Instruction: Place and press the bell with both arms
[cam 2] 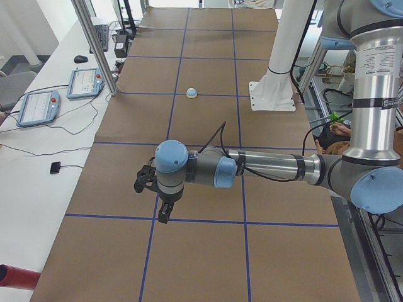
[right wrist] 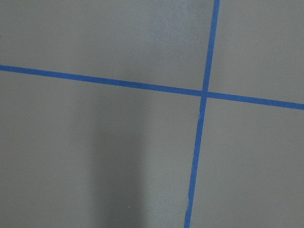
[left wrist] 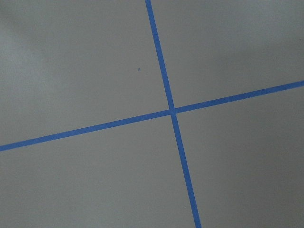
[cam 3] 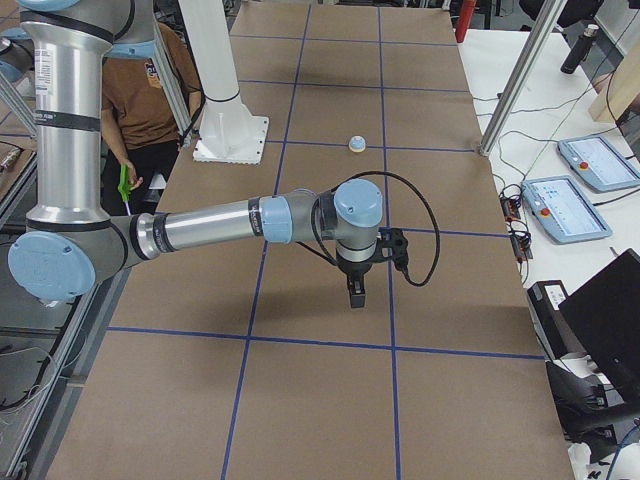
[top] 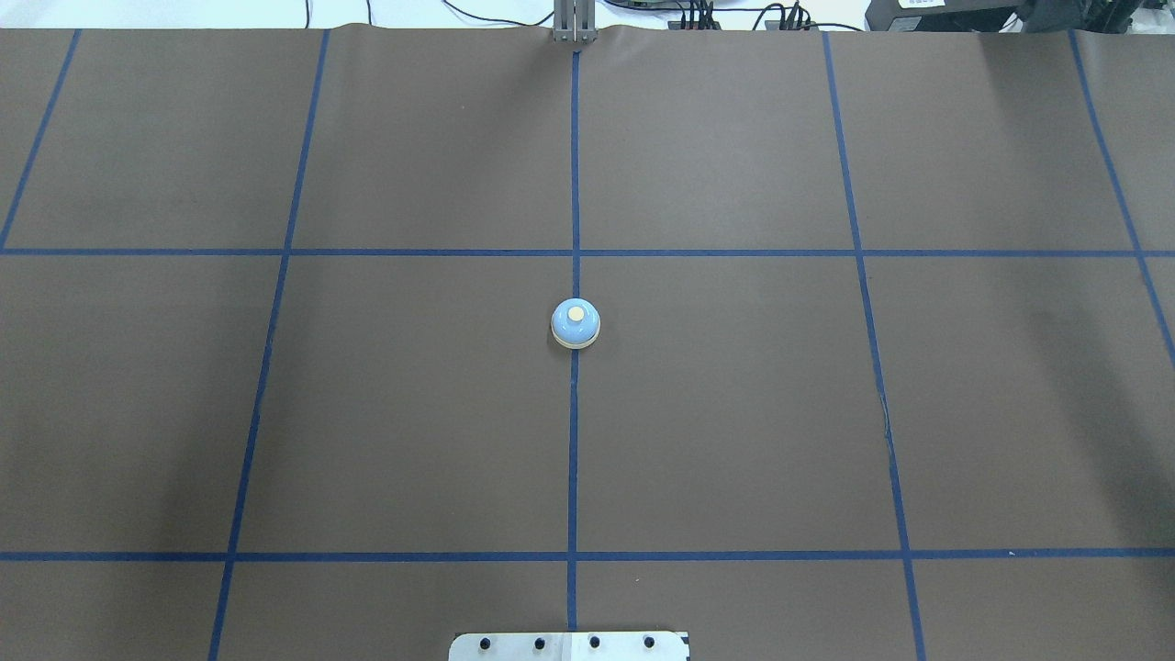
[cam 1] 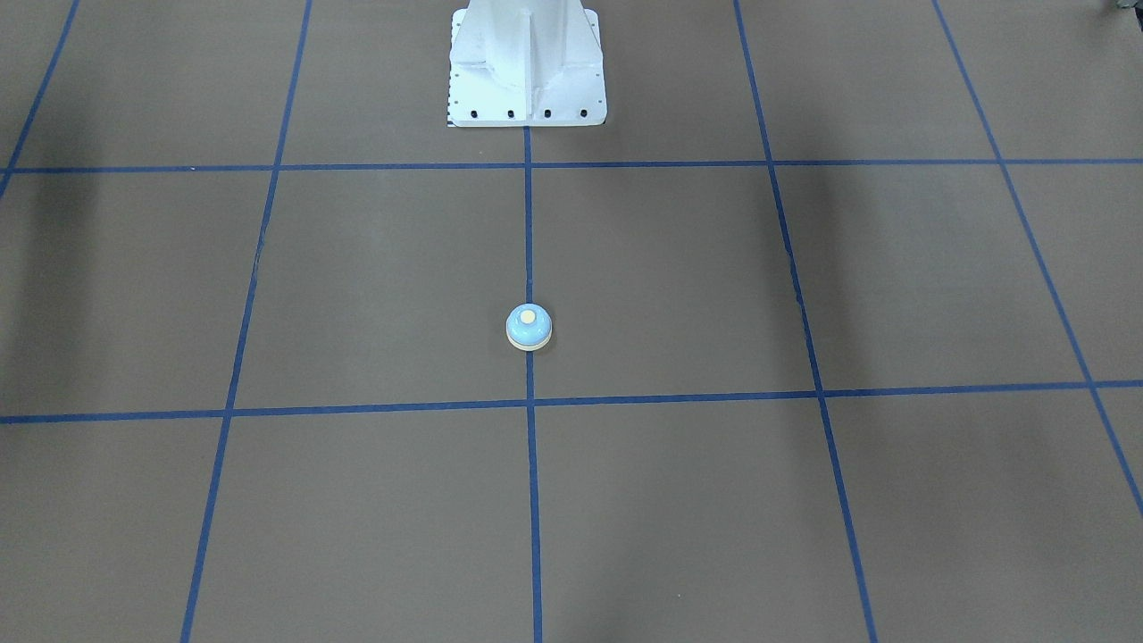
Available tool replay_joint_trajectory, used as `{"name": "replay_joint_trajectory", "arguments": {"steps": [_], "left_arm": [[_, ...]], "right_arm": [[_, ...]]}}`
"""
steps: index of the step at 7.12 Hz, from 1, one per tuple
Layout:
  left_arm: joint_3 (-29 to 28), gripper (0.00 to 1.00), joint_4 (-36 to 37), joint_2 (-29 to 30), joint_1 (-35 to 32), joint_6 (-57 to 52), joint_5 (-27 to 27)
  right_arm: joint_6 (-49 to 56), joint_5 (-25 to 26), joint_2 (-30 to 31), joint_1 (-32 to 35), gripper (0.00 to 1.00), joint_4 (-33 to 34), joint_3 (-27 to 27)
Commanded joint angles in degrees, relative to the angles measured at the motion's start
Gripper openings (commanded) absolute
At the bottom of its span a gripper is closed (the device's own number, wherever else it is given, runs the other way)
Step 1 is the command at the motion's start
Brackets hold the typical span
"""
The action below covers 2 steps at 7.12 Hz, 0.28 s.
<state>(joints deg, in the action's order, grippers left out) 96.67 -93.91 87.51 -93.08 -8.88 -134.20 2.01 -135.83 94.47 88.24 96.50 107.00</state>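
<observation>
Bell [top: 576, 324] upright on tape line [top: 575, 165]. Left gripper [cam 2: 164, 214] and right gripper [cam 3: 356, 296] well apart from bell; jaw opening: cannot tell. Best: descend vertically, grip dome sides, spare button.

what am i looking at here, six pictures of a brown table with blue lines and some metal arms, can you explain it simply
This is a robot with two jointed arms at a table covered in brown paper with a blue tape grid. A white pedestal stands at the robot's edge.

Two pictures look down on the table, one from behind the robot and one facing it. Neither shows the arms. Two are taken from the table's ends. They show the left arm and the right arm stretched out above the paper. Two come from cameras on the wrists and show only paper and tape.

A small blue bell stands on the centre line, and neither arm touches it. The fingers are too small to judge as open or shut.
</observation>
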Motion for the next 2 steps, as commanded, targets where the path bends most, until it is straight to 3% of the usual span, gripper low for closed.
{"name": "replay_joint_trajectory", "arguments": {"steps": [1,2], "left_arm": [[0.1,1.00,0.0,0.0,0.0,0.0,0.1],[0.2,1.00,0.0,-0.1,0.0,0.0,0.3]], "right_arm": [[0.0,0.0,0.0,0.0,1.00,0.1,0.0],[-0.1,0.0,0.3,0.0,1.00,0.0,0.0]]}}
